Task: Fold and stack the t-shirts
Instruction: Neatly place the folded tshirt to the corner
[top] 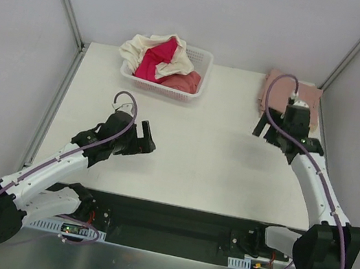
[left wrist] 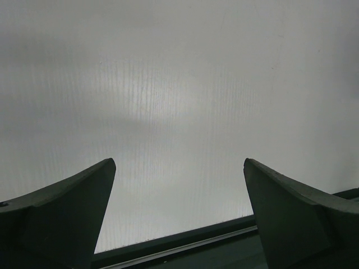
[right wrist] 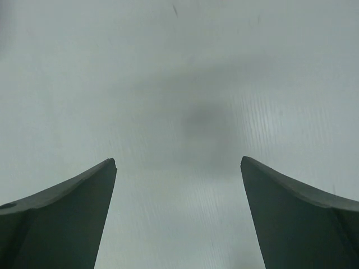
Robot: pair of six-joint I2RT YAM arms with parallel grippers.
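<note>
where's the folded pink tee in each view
top external: folded pink tee at the far right corner of the white table
left wrist: not in it
right wrist: not in it
shared landmark: the white table, filling both wrist views

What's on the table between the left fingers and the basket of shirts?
Nothing; in the top view the table is bare from the left fingers to the basket.
</note>
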